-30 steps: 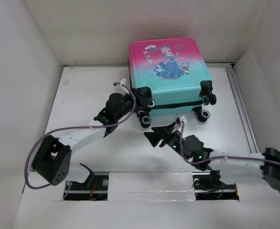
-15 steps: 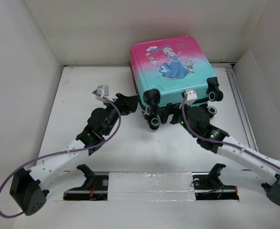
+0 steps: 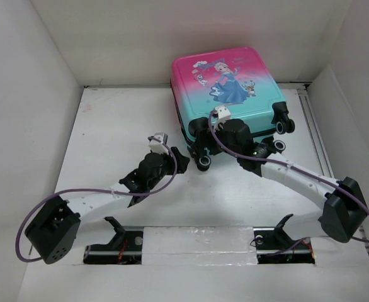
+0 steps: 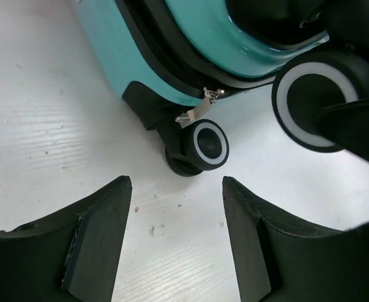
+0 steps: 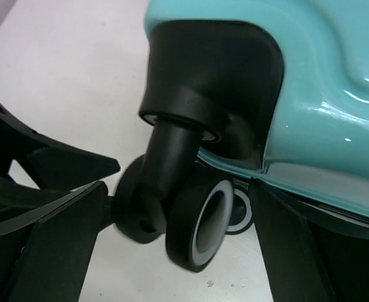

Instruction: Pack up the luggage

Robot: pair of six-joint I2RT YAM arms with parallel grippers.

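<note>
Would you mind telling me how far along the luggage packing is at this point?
Looks done: the suitcase lies flat on the table with its halves together. In hand: the right gripper stands open around a wheel; the left gripper hangs open, short of the zipper pulls. Left: the zip's full run is hidden, so closing it may remain.

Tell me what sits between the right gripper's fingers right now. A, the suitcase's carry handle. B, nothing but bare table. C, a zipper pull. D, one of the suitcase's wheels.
D: in the right wrist view a black-and-white wheel under the teal corner of the luggage hangs between the two fingers of the right gripper, whose jaws stand wide open.
</note>
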